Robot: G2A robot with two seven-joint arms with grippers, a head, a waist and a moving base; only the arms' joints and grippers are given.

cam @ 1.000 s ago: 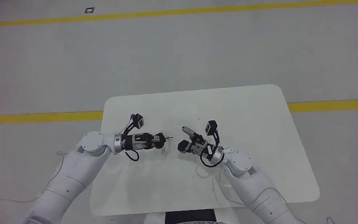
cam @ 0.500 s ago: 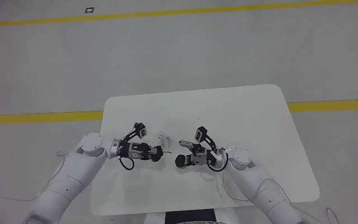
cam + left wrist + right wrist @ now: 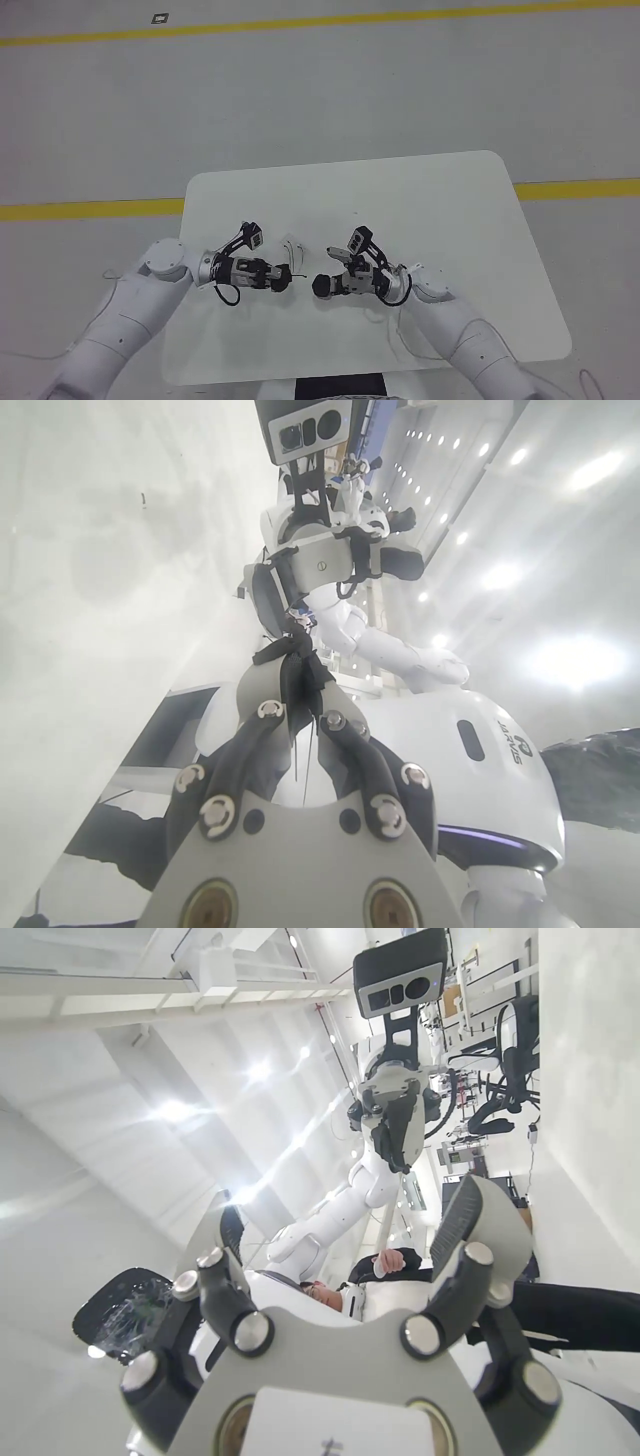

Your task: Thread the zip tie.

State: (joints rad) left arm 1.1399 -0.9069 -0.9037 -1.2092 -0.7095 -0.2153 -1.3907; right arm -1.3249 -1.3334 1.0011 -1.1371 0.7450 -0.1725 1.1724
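Pinching thin dark zip tie (image 3: 309,760), left end effector (image 3: 300,672) has black-padded fingers pressed together, strand trailing back between them. Right end effector (image 3: 345,1208) spread wide, nothing between ribbed pads, facing left one tip to tip. Top view: both hover close together over near-middle part of white rounded worktop (image 3: 450,200), small gap between tips. Thin pale curved strands (image 3: 291,245) lie on worktop just beyond gap; what they are, cannot tell.
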